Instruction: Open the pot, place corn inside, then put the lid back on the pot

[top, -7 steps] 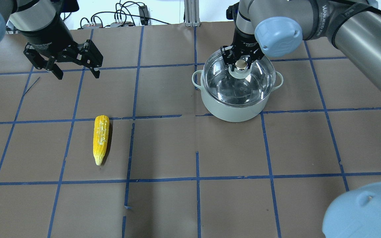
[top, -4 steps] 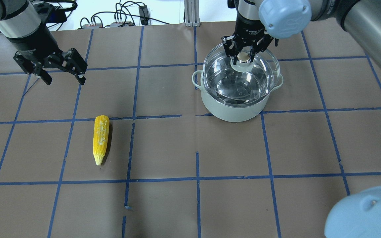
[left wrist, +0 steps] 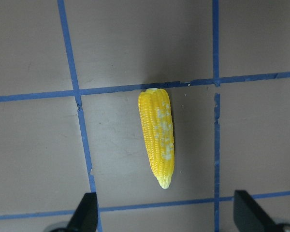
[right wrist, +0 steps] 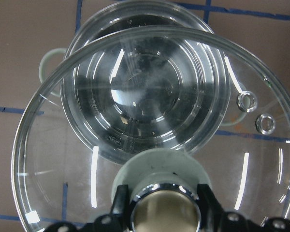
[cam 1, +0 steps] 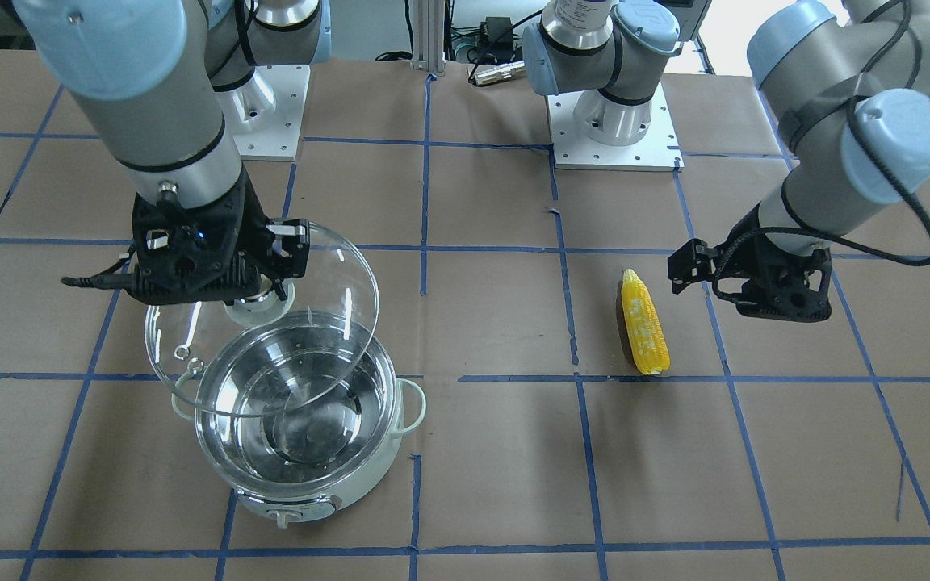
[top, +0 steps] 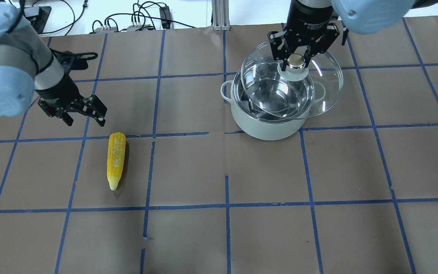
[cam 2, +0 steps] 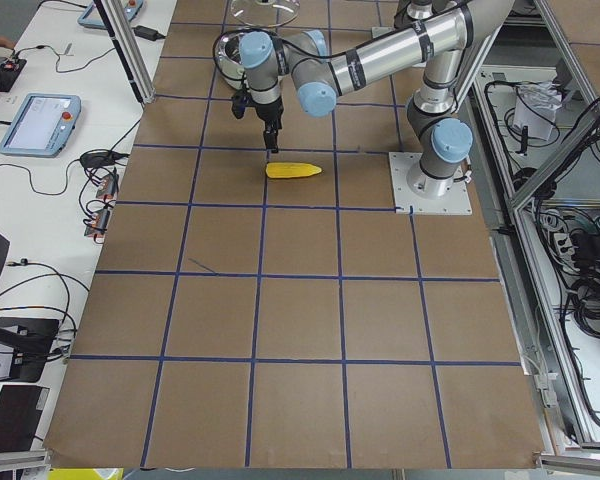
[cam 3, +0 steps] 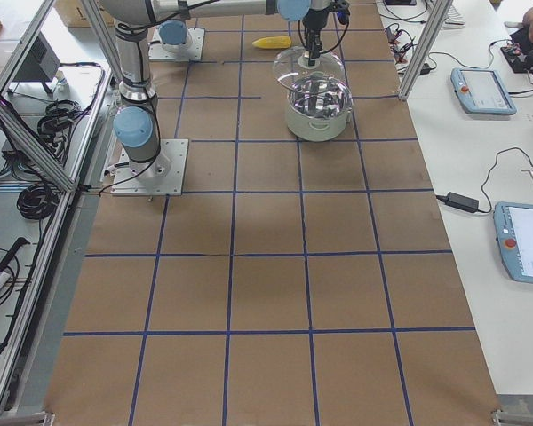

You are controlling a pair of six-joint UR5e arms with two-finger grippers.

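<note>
Lid (top: 293, 82) is rising off pot (top: 264, 127), clamped in right gripper (top: 297, 57); left gripper (top: 85, 121), spread wide, is descending toward corn (top: 116, 160).

Silver-grey tubular arms (cam 1: 166, 121) with pale blue joint caps (cam 1: 905, 141) and white bolted base plates (cam 1: 663, 141); a black cable (cam 1: 925, 211) loops along the left arm (cam 1: 804, 202).

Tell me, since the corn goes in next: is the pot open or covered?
Open. The right gripper holds the lid by its knob, raised off the pot and offset sideways; inside is empty.
</note>
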